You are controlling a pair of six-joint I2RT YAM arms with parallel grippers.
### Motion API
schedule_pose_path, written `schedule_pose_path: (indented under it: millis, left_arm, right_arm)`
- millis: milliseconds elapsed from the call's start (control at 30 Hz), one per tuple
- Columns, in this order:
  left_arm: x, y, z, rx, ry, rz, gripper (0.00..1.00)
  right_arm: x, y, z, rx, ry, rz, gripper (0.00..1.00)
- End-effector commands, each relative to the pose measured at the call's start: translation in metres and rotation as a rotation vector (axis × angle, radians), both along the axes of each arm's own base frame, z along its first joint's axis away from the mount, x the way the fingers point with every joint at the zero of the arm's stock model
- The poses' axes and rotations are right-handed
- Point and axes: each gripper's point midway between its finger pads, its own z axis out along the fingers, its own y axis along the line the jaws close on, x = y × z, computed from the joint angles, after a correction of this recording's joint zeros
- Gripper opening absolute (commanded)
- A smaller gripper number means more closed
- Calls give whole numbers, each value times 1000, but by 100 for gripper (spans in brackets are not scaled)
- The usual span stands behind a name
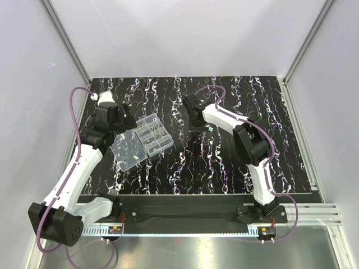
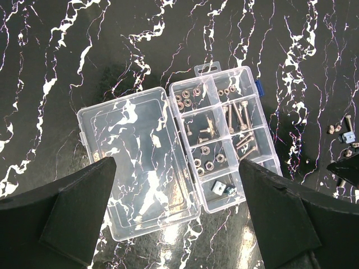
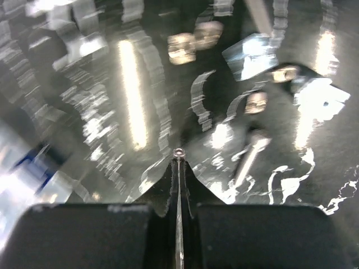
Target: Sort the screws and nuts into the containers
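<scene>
The clear organiser box (image 1: 140, 142) lies open at the left of the table. In the left wrist view its flat lid (image 2: 134, 162) lies to the left and its compartments (image 2: 224, 134) hold nuts (image 2: 210, 163) and screws (image 2: 238, 115). My left gripper (image 2: 176, 162) is open and empty above the box, and it also shows in the top view (image 1: 112, 120). My right gripper (image 3: 179, 159) is shut, with a tiny ring-shaped nut (image 3: 179, 152) pinched at its tips just above the table. It shows mid-table in the top view (image 1: 196, 128). Loose nuts (image 3: 182, 47) and a screw (image 3: 247, 159) lie blurred ahead of it.
The tabletop (image 1: 224, 162) is black with white streaks. Several loose screws and nuts (image 2: 343, 131) lie right of the box beside the right finger's dark tip (image 2: 345, 168). Square metal pieces (image 3: 249, 53) lie among the loose parts. White walls and metal frame rails surround the table.
</scene>
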Motion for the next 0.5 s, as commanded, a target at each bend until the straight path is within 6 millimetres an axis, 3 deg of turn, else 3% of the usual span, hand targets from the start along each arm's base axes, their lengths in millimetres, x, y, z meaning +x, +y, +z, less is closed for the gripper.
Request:
schedule_pose_path:
  millis: [0,100,167,300,467]
  left_arm:
    - [2,1,14,4,-52,2,99]
    - [2,0,14,-1,-53,-1,99]
    - [1,0,13,0,-52,-1,99]
    - [1,1,13,-2,-51,2,99]
    - [0,4,16,2,-59,18,99]
  right_arm:
    - [9,42,78,119,-182,254,0]
    - [3,69,101,148,-232,389,0]
    - [-11,101,114,158,-284,535,0]
    - [-38,156,113,273,-258,682,0]
    - [-39,202,108,372,-253,705,0]
